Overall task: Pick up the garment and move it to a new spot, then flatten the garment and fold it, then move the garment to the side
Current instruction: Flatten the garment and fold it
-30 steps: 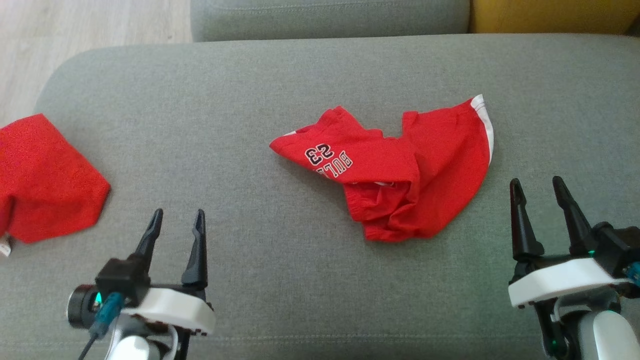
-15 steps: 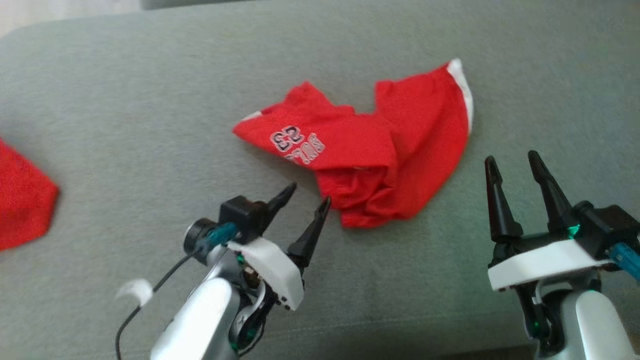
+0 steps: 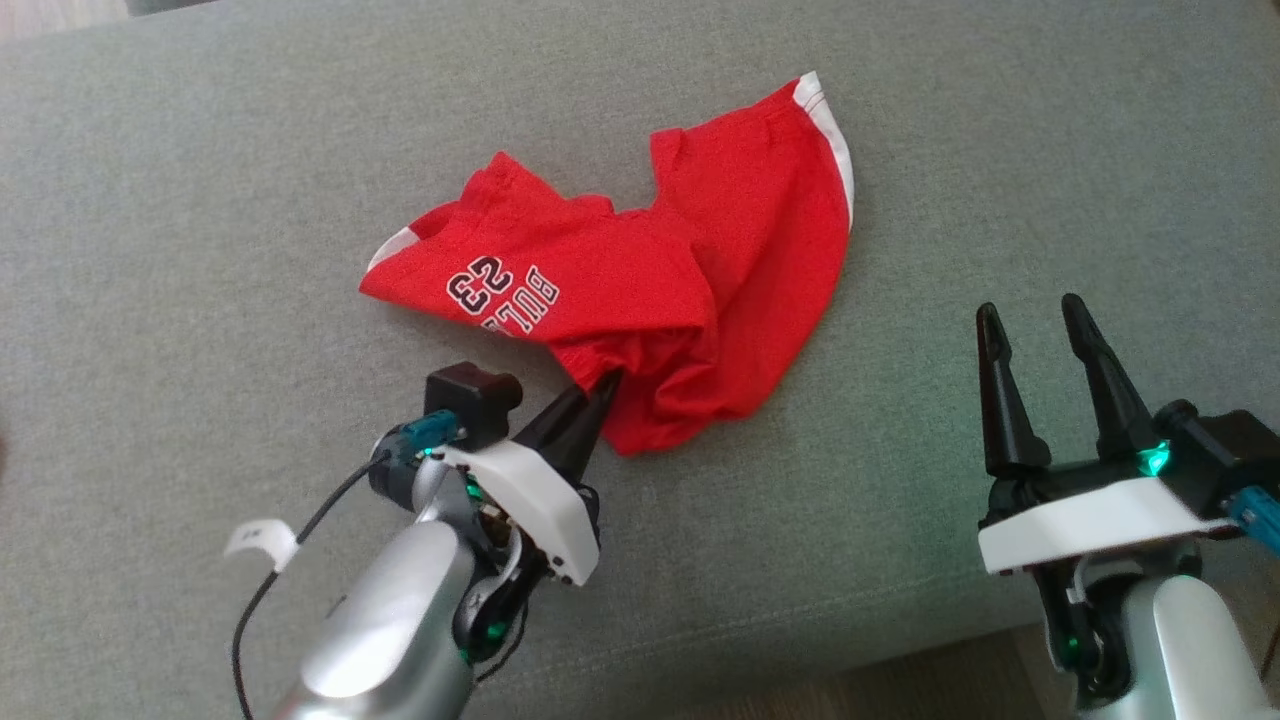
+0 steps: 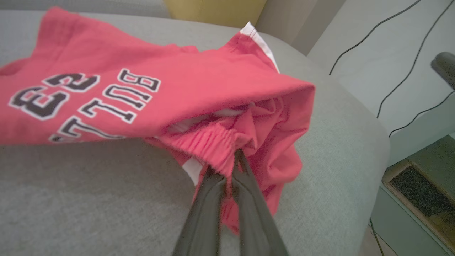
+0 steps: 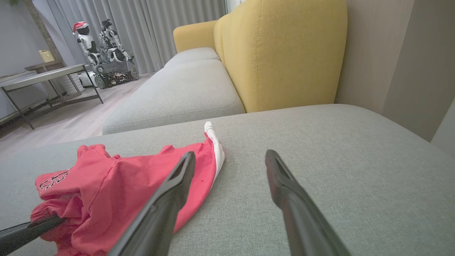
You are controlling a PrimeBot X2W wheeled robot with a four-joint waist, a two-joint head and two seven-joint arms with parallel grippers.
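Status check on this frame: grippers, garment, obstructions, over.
Left gripper shut on waistband of red Bulls shorts. Right gripper open, apart from them, over grey cushion. Shorts crumpled. Nothing in the way.

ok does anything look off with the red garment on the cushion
The red garment lies crumpled and doubled over on the grey cushion, its lettering upside down in the head view. Its elastic waistband is bunched where the left gripper is shut on it. No tear or spill shows.

red garment (image 3: 640, 290) with white trim, black lettering; grey cushion (image 3: 200, 250).
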